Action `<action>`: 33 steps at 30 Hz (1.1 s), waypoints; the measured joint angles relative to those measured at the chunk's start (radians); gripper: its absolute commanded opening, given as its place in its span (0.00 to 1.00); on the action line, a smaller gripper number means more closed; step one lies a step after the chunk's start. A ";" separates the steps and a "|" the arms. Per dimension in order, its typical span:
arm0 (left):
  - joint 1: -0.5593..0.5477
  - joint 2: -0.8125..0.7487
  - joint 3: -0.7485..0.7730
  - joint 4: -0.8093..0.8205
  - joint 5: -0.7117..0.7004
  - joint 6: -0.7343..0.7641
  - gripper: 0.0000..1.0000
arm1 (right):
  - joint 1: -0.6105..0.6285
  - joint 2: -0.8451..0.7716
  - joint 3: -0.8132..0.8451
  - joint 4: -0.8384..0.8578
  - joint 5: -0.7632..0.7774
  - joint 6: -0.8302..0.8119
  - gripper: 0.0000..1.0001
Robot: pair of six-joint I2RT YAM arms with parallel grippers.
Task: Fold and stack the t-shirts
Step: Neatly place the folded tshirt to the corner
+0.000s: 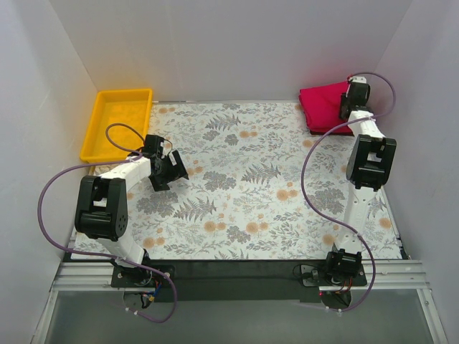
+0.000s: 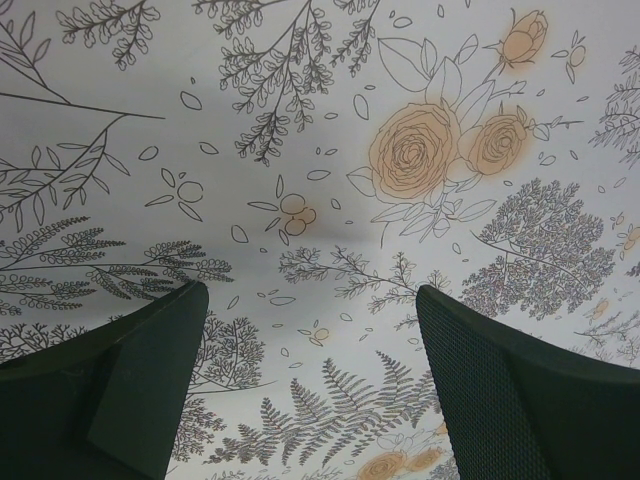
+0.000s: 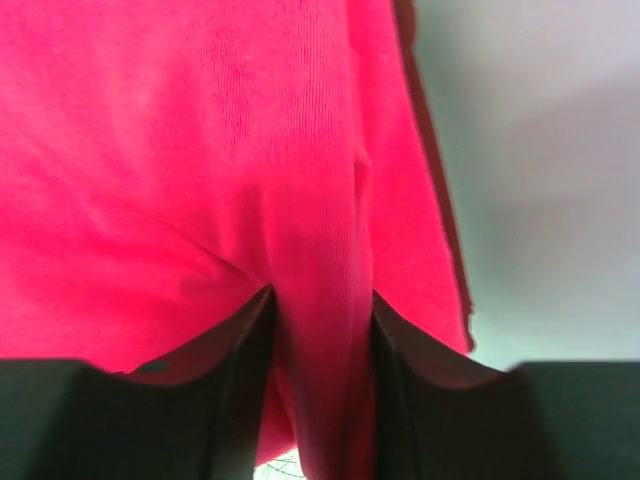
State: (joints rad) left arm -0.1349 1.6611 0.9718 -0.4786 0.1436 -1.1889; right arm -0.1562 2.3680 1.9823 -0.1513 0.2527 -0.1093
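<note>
Right fingers (image 3: 180, 420) pinch t-shirts (image 3: 200, 150) beside wall (image 3: 540, 150).

Bright, even diffuse light, faint soft shadows, t-shirts (image 3: 180, 150) blurred and oversaturated in right wrist view

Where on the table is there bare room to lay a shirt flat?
The middle of the table, between the left tool and the right arm, is bare, as is the far strip between the yellow tray and the t-shirts. The far right corner is crowded: the right tool pinches the t-shirts there.
</note>
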 measured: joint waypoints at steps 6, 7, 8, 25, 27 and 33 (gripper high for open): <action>-0.001 -0.001 0.000 0.000 0.004 0.000 0.84 | -0.011 -0.024 -0.007 -0.010 0.055 0.014 0.56; -0.002 -0.002 0.000 0.000 0.004 0.000 0.84 | -0.013 -0.037 -0.016 -0.010 0.066 0.021 0.59; -0.003 -0.003 0.000 0.000 0.005 0.000 0.84 | -0.014 -0.053 -0.025 -0.013 0.079 0.027 0.63; -0.005 -0.152 -0.010 0.014 0.034 0.003 0.84 | -0.029 -0.338 -0.222 0.010 -0.254 0.185 0.47; -0.005 -0.156 -0.011 0.016 0.035 0.003 0.84 | -0.011 -0.333 -0.249 0.024 -0.344 0.200 0.43; -0.005 -0.164 -0.016 0.016 0.040 0.003 0.84 | 0.042 -0.269 -0.295 0.102 -0.522 0.262 0.40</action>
State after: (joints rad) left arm -0.1398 1.4975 0.9558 -0.4625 0.1841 -1.1858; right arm -0.1146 2.0991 1.6871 -0.0490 -0.2691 0.1528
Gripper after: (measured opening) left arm 0.845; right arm 0.405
